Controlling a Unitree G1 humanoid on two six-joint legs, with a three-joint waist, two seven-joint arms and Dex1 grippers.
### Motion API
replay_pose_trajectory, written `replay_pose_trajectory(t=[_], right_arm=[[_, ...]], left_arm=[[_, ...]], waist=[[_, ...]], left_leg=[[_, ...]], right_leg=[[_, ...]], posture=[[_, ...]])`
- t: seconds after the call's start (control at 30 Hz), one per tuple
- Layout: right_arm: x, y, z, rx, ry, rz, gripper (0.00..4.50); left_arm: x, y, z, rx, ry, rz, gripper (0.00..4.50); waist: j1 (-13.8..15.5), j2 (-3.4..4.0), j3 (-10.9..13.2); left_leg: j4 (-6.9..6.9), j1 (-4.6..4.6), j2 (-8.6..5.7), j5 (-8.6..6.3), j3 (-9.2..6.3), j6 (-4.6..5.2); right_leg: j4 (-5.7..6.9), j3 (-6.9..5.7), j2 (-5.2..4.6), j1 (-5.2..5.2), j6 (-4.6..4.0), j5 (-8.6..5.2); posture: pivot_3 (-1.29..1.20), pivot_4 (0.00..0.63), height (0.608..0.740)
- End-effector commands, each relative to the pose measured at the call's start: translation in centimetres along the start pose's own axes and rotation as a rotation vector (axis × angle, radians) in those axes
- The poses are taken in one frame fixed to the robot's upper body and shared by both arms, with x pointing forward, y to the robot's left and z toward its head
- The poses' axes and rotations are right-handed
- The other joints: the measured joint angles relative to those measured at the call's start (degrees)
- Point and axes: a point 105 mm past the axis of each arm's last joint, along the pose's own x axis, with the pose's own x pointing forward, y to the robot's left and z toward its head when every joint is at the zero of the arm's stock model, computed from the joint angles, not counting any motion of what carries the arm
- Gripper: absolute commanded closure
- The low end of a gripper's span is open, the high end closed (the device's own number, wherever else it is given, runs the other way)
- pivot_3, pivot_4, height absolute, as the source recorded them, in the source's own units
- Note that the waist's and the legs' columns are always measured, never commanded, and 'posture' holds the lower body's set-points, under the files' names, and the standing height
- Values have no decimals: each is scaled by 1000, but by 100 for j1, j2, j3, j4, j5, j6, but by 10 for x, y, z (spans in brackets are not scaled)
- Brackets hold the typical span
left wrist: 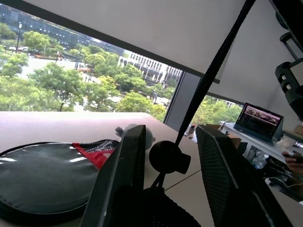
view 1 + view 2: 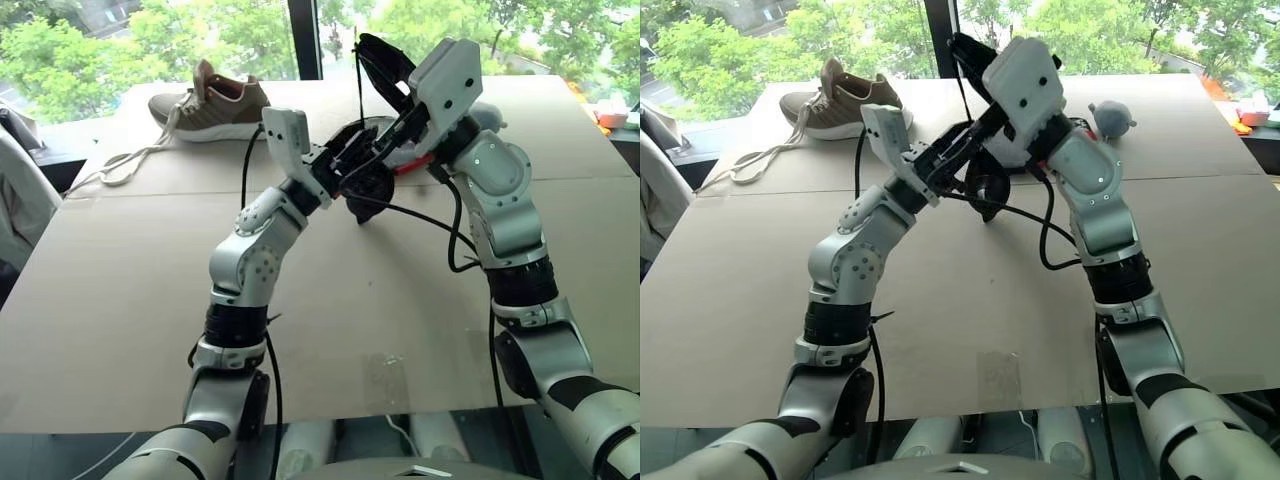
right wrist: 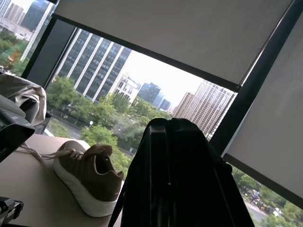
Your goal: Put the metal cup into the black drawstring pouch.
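Above the middle of the cardboard-covered worktop point(image 2: 120, 330), both arms were raised with the black drawstring pouch point(image 2: 368, 185) hanging between them. The right hand point(image 2: 385, 60) was pinched shut on the black cord above the pouch, apparently to keep the bag hanging clear of the surface. The left hand point(image 1: 168, 156) reached in from below with its fingers point(image 1: 120, 175) parted, the cord's round toggle point(image 1: 169, 157) and dark fabric sitting between them; whether they gripped either I could not tell. Probably it was working at the neck, either spreading or cinching it. The metal cup could not be made out; it may already have been inside the pouch, but that was hidden. Behind lay a shoe point(image 2: 210, 105), a black-and-red case point(image 1: 42, 175) and a small grey toy point(image 2: 1110, 118).
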Motion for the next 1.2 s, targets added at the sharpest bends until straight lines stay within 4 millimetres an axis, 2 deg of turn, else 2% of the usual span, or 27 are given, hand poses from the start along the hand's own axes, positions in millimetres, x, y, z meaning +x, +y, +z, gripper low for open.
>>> replay_pose_trajectory(t=[0.03,0.07,0.37,0.43,0.5,0.53,0.57,0.73,0.77,1.03,1.2], right_arm=[[4,-3,20,-13,-73,-9,4500],[4,-2,21,-12,-75,-8,4500],[3,-2,21,-14,-75,-4,4500],[3,-2,21,-15,-74,-4,4500],[3,-2,21,-18,-73,-4,4500],[3,-2,21,-19,-74,-4,4500],[3,-2,21,-20,-74,-4,4500],[3,-3,22,-22,-76,-7,4500],[3,-3,22,-22,-77,-7,4500],[4,-6,24,-25,-83,-23,4500],[8,-26,34,-21,-115,-110,4500]], left_arm=[[3,-7,6,64,-14,-31,922],[3,-8,7,62,-19,-34,465],[4,-9,19,41,-87,-42,465],[4,-10,20,34,-105,-47,980],[3,-13,16,30,-89,-63,1108],[3,-14,13,30,-78,-68,1676],[2,-14,11,28,-69,-70,1730],[2,-13,5,40,-42,-68,4048],[2,-13,4,40,-37,-66,4313],[1,-12,-2,58,-4,-60,4311],[-5,-9,-17,118,59,-58,4311]], waist=[[2,0,0],[3,0,0],[1,0,0],[3,0,0],[4,-1,0],[3,0,0],[3,0,0],[0,0,0],[1,-1,0],[2,0,0],[-4,0,0]], left_leg=[[0,0,0,0,0,0],[0,0,0,0,0,0],[2,0,0,0,0,0],[2,0,0,0,0,0],[3,0,0,0,0,0],[3,0,0,0,0,0],[3,0,0,0,0,0],[4,0,0,0,0,0],[4,0,0,0,0,0],[6,0,0,0,0,0],[6,0,0,0,1,0]], right_leg=[[0,0,0,0,0,0],[0,0,0,0,0,0],[0,0,0,0,0,0],[1,0,0,0,0,0],[1,0,-1,1,0,0],[1,0,-1,1,0,0],[1,0,0,1,0,0],[2,0,0,0,0,0],[2,0,0,0,0,0],[4,0,0,1,0,0],[5,1,0,0,0,0]], posture=[[0,150,736],[0,150,736],[0,150,736],[0,150,736],[0,150,736],[0,150,736],[0,150,736],[0,150,736],[0,150,736],[0,150,736],[0,150,736]])
